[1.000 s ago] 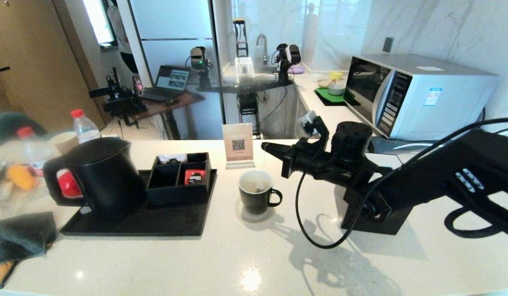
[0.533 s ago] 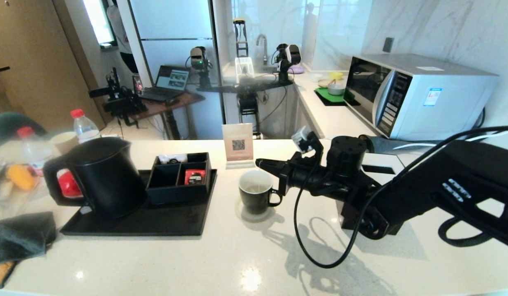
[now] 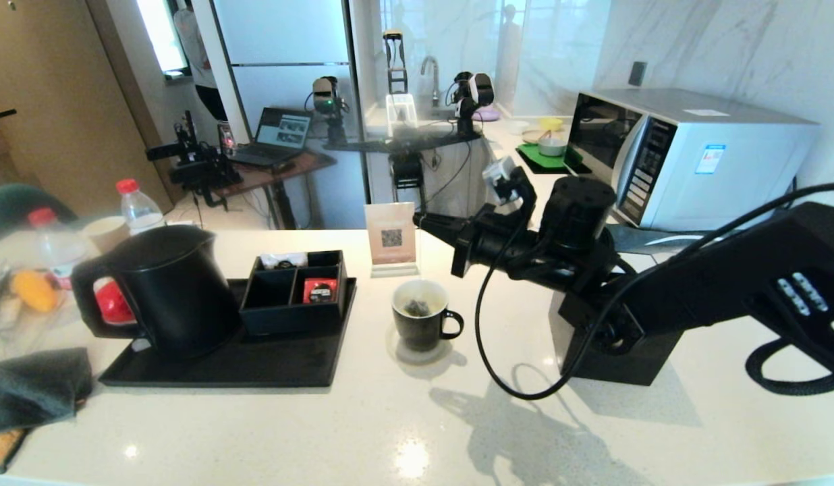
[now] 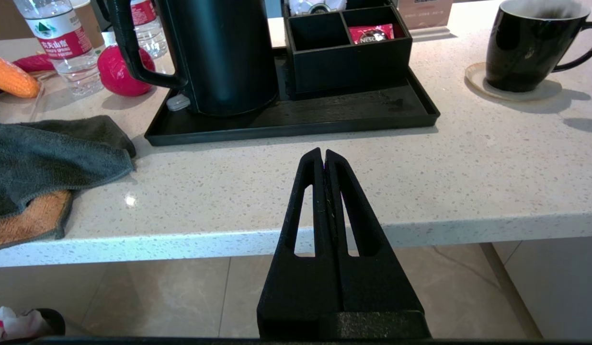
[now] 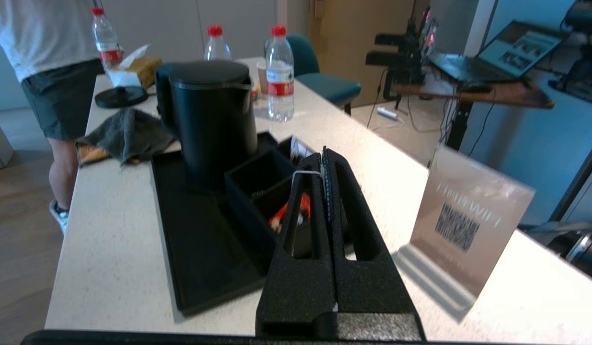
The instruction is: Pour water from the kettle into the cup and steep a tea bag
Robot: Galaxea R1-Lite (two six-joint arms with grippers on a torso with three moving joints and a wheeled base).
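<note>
The black mug [image 3: 420, 316] stands on a round coaster in the middle of the counter. Pale water [image 3: 430, 298] lies inside it, with the dark tea bag [image 3: 416, 308] resting in it. Above and just behind the mug hangs my right gripper [image 3: 421, 221], shut on the tea bag's thin white string [image 5: 303, 172], which loops over one finger. On the left the matte-black kettle [image 3: 167, 290] sits upright on its tray, lid closed. My left gripper [image 4: 323, 154] stays shut and empty, parked low before the counter's front edge, out of the head view.
The black tray [image 3: 255, 368] also carries a compartment box with a red sachet [image 3: 319, 290]. A QR sign [image 3: 390, 236] stands behind the mug, a black cube tissue box [image 3: 619, 358] under my right arm, a microwave [image 3: 687, 155] far right. A grey cloth [image 3: 32, 388] and bottles [image 3: 137, 206] lie left.
My right gripper dipped toward the mug half a second ago and has risen again. The tea bag sank out of sight, then came back up into view in the water.
</note>
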